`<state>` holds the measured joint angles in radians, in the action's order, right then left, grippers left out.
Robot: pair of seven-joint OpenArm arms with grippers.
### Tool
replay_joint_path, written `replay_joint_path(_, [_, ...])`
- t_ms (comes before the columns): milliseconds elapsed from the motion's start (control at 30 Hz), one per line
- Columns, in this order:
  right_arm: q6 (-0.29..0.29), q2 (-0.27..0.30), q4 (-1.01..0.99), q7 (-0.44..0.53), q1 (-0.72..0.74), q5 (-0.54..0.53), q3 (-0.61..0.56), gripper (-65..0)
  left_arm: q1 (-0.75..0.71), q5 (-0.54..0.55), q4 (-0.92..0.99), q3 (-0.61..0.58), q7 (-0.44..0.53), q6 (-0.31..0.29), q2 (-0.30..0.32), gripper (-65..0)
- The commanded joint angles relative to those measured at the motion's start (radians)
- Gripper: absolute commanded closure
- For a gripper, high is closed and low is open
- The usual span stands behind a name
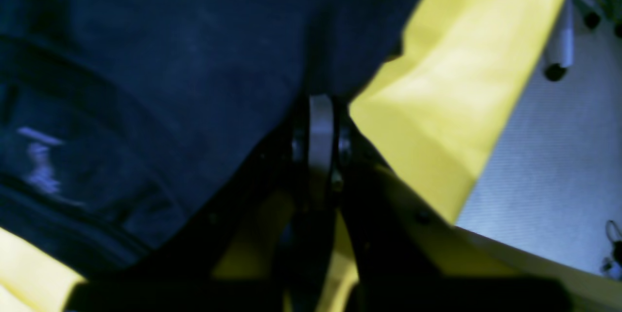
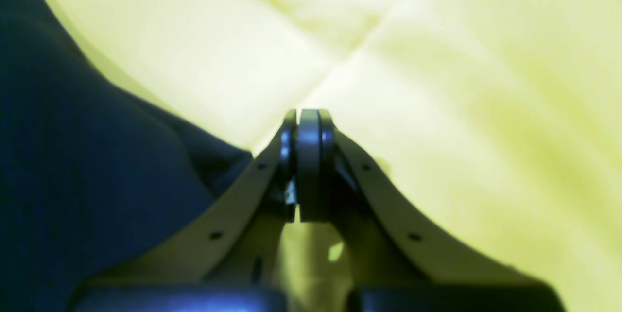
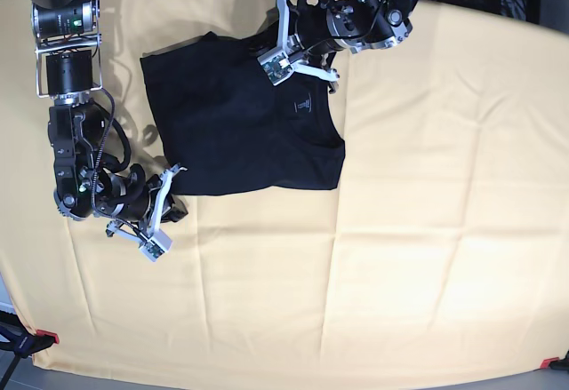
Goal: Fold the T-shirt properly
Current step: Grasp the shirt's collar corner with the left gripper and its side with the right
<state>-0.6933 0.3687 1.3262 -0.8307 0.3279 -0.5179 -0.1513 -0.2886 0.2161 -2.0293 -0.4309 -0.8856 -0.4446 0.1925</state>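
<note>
Both claws shut: left gripper (image 3: 286, 54) pinches the plain black short-sleeved T-shirt (image 3: 233, 116) at its far edge; right gripper (image 3: 172, 175) closed w/ nothing visibly held, by the near-left corner. T-shirt lies part-folded, far-left on the pale yellow cloth (image 3: 427, 230).

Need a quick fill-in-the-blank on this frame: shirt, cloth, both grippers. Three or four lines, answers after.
1. The black T-shirt lies on a ____ cloth.
2. The right gripper has its jaws ____.
3. In the base view, the left gripper is at the T-shirt's ____ edge.
4. The neck label shows near the shirt's ____ side in the base view.

Missing words: yellow; shut; top; right
</note>
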Motion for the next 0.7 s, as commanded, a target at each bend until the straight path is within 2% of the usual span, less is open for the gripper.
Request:
replay_joint_path(0, [-0.005,0.028,0.014,0.011,0.024,-0.043,0.006,0.0,0.013,0.000,-0.010,0.000,0.026,0.002,0.006,0.0])
replay_joint_path(133, [-0.005,0.080,0.015,-0.022,0.015,-0.129,0.006,0.0,0.037,-0.008,0.023,0.002,0.026,0.017,0.037,0.0])
replay_joint_path(300, [-0.005,0.117,0.015,-0.080,0.012,-0.257,0.007,0.0,0.063,-0.024,0.078,0.002,0.053,0.021,0.088,0.0])
replay_joint_path(500, [-0.005,0.105,0.021,-0.068,0.016,-0.301,0.007,0.0,0.086,-0.022,0.132,0.002,0.054,0.047,0.095,0.0])
replay_joint_path(667, [-0.005,0.051,0.026,-0.072,0.044,-0.289,0.007,0.0,0.087,0.024,0.131,0.002,0.028,0.046,0.090,0.0])
